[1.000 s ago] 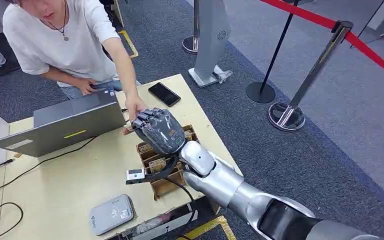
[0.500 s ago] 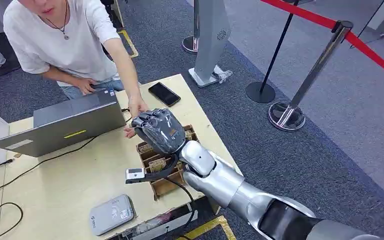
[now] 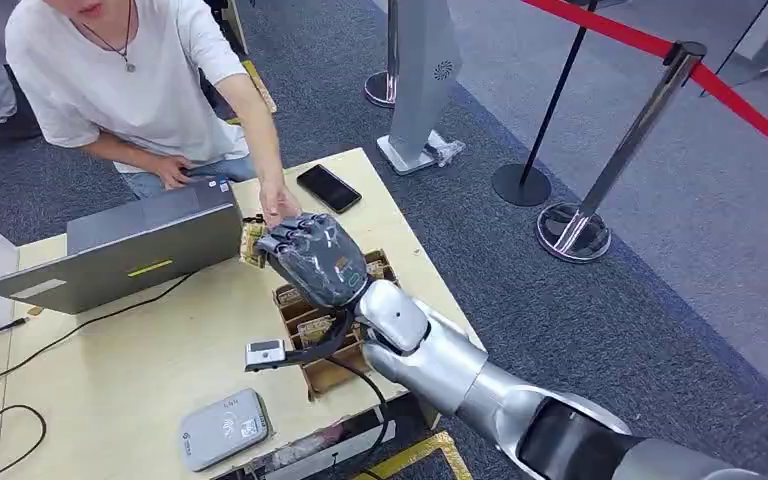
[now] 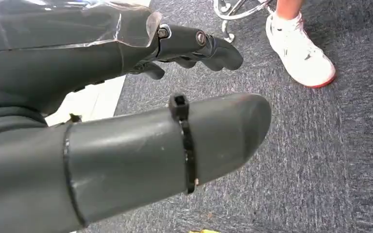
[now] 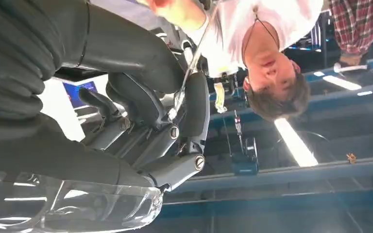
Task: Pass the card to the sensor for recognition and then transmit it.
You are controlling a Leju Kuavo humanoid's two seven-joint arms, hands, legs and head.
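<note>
My right hand (image 3: 312, 258) is raised over the table's far side, above the cardboard card box (image 3: 332, 372). It pinches a thin card (image 5: 188, 77) between thumb and fingers. One end of the card (image 3: 251, 243) sticks out toward the laptop. A person's hand (image 3: 278, 205) reaches down to the card at my fingertips. The grey card sensor (image 3: 224, 428) lies flat near the table's front edge, well short of my hand. My left hand (image 4: 184, 92) hangs over grey carpet, thumb and fingers apart, holding nothing.
A grey laptop (image 3: 130, 248) stands open at the left of the table (image 3: 140, 350), cables trailing from it. A black phone (image 3: 328, 188) lies at the far edge. The person leans over the far side. Stanchions (image 3: 572, 230) with a red belt stand to the right.
The person's hand has drawn back from beside my right hand to its far side, and the card's end now shows at my fingertips. My right arm has barely moved.
</note>
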